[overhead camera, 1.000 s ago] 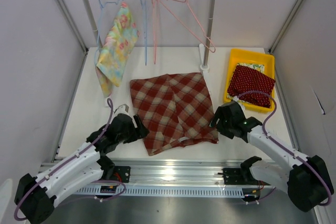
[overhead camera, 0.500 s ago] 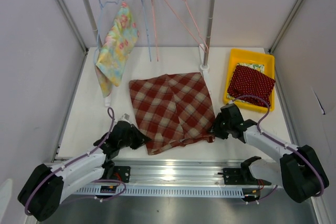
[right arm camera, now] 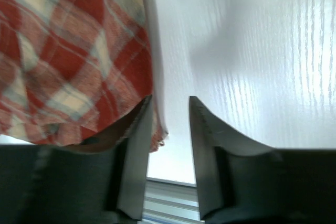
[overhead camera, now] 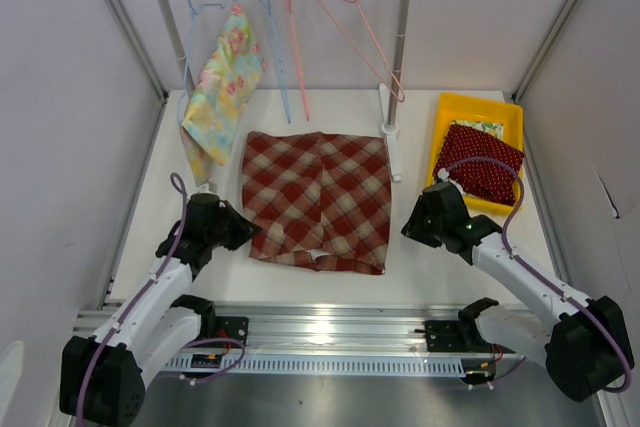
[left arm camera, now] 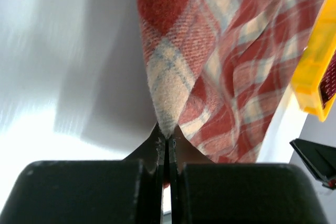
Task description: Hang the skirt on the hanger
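While the left tool (left arm camera: 167,140) clamps a near corner of the plaid skirt (overhead camera: 318,197), the right tool (right arm camera: 169,100) gapes empty beside the opposite edge.
It lies crosswise between them, pink hanger (overhead camera: 355,39) straight beyond.

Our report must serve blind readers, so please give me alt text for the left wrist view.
The left hand is shut on a fold of the red plaid skirt, which spreads away from it over the white table. A yellow tray shows at the right edge.
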Controlling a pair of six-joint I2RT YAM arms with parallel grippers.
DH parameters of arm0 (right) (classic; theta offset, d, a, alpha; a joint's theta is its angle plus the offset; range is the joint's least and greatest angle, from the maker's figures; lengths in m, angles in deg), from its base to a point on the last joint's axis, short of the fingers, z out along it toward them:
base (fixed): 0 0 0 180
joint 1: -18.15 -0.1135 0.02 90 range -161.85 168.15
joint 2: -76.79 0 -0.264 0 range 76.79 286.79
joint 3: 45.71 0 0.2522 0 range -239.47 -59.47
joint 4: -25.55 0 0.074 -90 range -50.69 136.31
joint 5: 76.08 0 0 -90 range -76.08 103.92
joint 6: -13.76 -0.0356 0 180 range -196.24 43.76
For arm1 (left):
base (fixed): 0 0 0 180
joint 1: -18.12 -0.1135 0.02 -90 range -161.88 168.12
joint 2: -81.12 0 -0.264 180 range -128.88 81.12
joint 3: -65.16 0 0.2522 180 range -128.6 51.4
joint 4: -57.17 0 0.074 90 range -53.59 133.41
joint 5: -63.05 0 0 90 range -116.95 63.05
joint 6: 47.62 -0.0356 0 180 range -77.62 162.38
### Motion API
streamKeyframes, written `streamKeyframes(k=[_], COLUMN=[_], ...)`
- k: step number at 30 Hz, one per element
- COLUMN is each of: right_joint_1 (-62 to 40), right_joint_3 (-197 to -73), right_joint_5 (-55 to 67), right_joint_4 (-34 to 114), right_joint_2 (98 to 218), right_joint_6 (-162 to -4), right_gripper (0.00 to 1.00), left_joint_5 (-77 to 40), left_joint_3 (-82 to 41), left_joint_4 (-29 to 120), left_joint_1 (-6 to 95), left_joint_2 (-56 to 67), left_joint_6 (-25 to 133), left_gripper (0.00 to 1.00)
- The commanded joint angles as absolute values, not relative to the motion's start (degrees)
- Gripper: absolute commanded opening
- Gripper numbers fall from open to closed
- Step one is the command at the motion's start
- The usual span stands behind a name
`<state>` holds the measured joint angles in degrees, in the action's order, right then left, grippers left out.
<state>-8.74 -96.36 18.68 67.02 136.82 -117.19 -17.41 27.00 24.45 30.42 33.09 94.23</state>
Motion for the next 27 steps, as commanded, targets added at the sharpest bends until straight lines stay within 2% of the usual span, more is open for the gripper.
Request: streamKeyframes(k=[1,2,6,10,16,19,23,27], right_joint_1=[-10.5,-10.6,-11.0,-11.5,-11.6,-11.6,-11.6,-11.6], right_joint_3=[-91.8,-91.0,-90.8,-93.0,-95.3,-96.4,-98.6,-99.8], right_joint_5=[18.9,18.2,16.5,17.0,16.7,16.6,16.6,16.7], right_joint_4=[67.1,65.9,63.2,63.8,64.4,64.4,65.2,65.4], right_joint_2=[137.3,137.3,139.5,140.3,141.5,141.8,142.6,143.0], right_joint_6=[-117.0,-117.3,-117.7,-117.2,-116.6,-116.2,-115.5,-115.0], right_gripper=[0.44,0.51,0.58,0.59,0.61,0.62,0.62,0.62], left_joint_5=[-13.5,-13.4,-14.9,-16.0,-11.7,-12.6,-25.4,-36.7], left_joint_3=[30.0,30.8,28.8,21.2,10.0,3.5,-13.7,-25.9], left_joint_4=[21.9,21.8,17.8,11.9,9.7,8.4,7.6,9.9], left_joint_1=[30.1,30.1,30.2,30.1,31.0,35.9,44.7,48.3], left_joint_2=[34.8,35.4,40.5,44.6,44.7,42.8,38.2,30.9], left_joint_6=[92.0,91.6,89.0,85.2,79.2,76.9,73.6,70.8], left_gripper=[0.00,0.09,0.51,0.68,0.69,0.68,0.69,0.69])
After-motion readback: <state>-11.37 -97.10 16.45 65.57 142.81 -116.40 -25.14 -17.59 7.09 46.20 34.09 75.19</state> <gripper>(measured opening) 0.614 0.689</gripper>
